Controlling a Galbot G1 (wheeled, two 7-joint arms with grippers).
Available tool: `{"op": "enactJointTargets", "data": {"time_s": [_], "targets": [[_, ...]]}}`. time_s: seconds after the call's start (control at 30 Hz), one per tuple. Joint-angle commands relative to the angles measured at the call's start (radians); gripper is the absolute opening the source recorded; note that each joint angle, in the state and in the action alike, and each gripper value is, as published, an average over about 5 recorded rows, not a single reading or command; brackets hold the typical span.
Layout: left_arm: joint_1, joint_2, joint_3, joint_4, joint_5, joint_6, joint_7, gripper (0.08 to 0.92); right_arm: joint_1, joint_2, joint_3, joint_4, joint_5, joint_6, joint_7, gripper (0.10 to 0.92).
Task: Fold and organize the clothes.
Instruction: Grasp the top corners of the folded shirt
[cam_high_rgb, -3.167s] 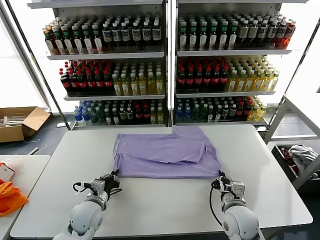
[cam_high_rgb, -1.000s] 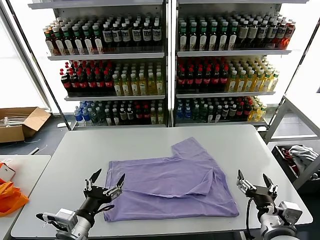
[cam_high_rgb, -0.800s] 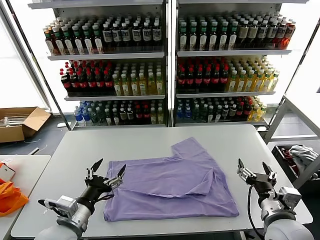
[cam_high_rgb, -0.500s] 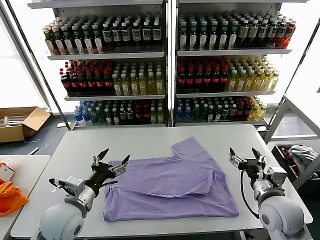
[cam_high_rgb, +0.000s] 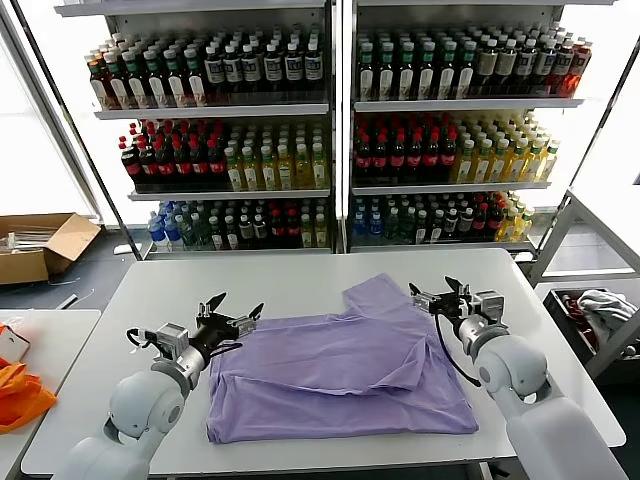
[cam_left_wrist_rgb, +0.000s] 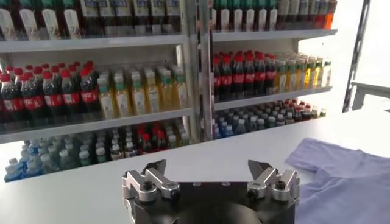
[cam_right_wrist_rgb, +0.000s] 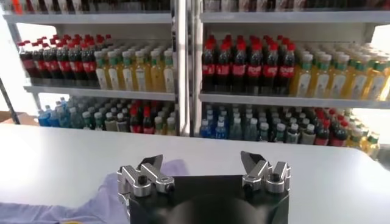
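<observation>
Clearly the lavender T-shirt (cam_high_rgb: 340, 375) lies partly folded on the white bench (cam_high_rgb: 290, 280), one sleeve poking out toward the shelves of bottles (cam_high_rgb: 330, 130). Both tools are spread wide and hold nothing: the left tool (cam_high_rgb: 232, 318) hovers at the shirt's far left corner, the right tool (cam_high_rgb: 442, 294) just beside the sleeve (neither visibly touching cloth). For a clean fold, I'd pinch both far corners level, lift together, and carry the edge evenly toward the near hem.

Bright backlight behind the shelves (cam_high_rgb: 330, 130), blown-out glare, soft shadows.
</observation>
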Motion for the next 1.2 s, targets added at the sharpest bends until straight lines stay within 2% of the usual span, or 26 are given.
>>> {"op": "enactJointTargets", "data": {"time_s": [0.03,0.43,1.2], "targets": [[-0.094,-0.004,0.031,0.164,0.012,0.03,0.002,0.823,0.225,0.046,-0.162,-0.226,-0.01,-0.004,-0.045,0.823],[-0.114,-0.003,0.034,0.243,0.045,0.071,-0.021,0.823,0.32,0.136,-0.183,-0.424,-0.062,0.014,-0.051,0.823],[-0.091,-0.005,0.02,0.281,0.024,0.09,-0.028,0.823,0.282,0.22,-0.142,-0.544,-0.128,0.027,-0.056,0.823]]}}
